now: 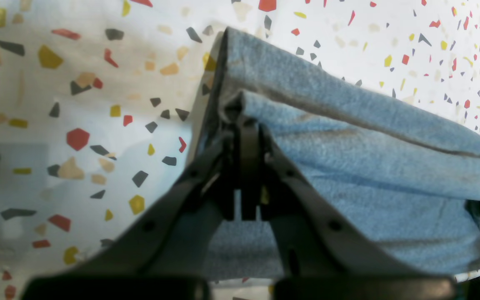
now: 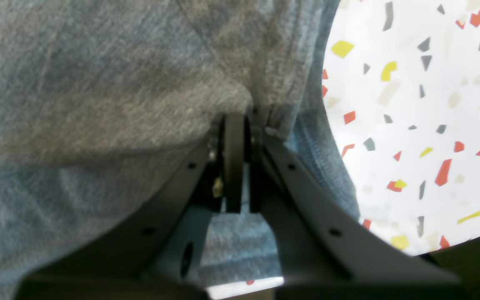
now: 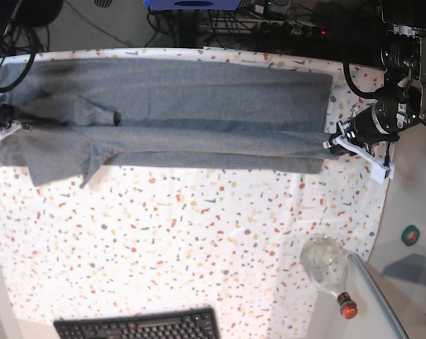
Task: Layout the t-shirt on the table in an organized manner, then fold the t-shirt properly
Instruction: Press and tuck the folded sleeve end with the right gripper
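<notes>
Bright, even light fills all three views. Both wrist views are sharp on the t-shirt weave and flecks of the table, blurring only the near gripper parts, and tinting the cloth bluish. The base view bows outward around the t-shirt, darkening behind it.

No text, label, brand, number or sign could be read in any of the three views. The keyboard at the lower edge of the base view showed rows of keys, but their legends were too small to make out. The t-shirt across the upper part of that view bore no legible print, and the speckled table carried only coloured flecks.
</notes>
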Action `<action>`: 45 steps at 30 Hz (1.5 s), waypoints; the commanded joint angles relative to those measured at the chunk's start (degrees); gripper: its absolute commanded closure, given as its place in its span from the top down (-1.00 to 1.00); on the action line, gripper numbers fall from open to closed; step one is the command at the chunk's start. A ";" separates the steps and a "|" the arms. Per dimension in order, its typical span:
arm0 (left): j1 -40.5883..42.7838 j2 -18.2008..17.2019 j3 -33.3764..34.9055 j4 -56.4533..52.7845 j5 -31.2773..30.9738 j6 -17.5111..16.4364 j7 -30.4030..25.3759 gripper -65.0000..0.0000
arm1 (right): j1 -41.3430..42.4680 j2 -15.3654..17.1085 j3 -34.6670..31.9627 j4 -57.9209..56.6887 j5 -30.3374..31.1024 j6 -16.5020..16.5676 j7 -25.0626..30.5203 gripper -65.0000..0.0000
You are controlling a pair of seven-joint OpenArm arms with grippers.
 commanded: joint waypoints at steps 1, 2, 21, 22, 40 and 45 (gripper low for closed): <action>-0.43 -1.05 -0.75 0.78 -0.15 -0.14 -0.73 -1.00 | 0.67 1.12 0.66 0.91 0.23 -0.24 0.00 -0.98; -0.43 -1.05 -0.83 0.78 -0.15 -0.14 -0.73 -1.00 | 0.67 1.12 0.66 1.26 0.32 -0.24 -0.17 -0.64; 6.43 3.69 -33.98 0.86 -0.42 -13.59 -0.82 0.89 | 22.47 -1.17 -6.28 -18.08 -2.85 -0.68 10.38 0.63; 7.13 3.96 -35.21 0.86 -0.24 -14.91 -0.82 0.89 | 24.32 -1.08 -6.46 -21.77 -4.25 -0.68 12.13 0.63; 10.21 3.96 -41.89 -2.83 -0.15 -18.25 -0.82 0.89 | 28.89 -4.16 -5.84 -32.76 -13.04 -0.24 16.71 -1.00; 10.21 3.87 -41.89 -2.92 -0.15 -18.25 -0.82 0.89 | 25.99 -4.69 -5.66 -24.49 -13.04 -0.24 11.25 -1.00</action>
